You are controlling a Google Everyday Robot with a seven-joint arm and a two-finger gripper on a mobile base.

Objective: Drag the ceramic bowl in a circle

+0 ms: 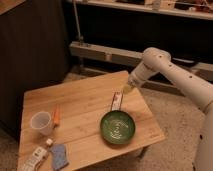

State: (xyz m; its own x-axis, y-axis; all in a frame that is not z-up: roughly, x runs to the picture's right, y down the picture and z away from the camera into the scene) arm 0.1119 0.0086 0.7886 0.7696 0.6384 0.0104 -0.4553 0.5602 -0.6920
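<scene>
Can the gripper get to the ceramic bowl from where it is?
Probably yes. The gripper sits just beyond the ceramic bowl, near its far rim, with a red-and-white strip between them; the white cup stands well away across the wooden table.

Wooden table [80,100]; white cup [41,122] beside orange stick [56,116]; blue sponge [59,156], white packet [33,159] near front corner.

Dark-green ceramic bowl [118,128], speckled lighter inside, sat on the tan wood-grain surface [85,107]; pale gripper [116,104] hung at its twelve o'clock.
</scene>
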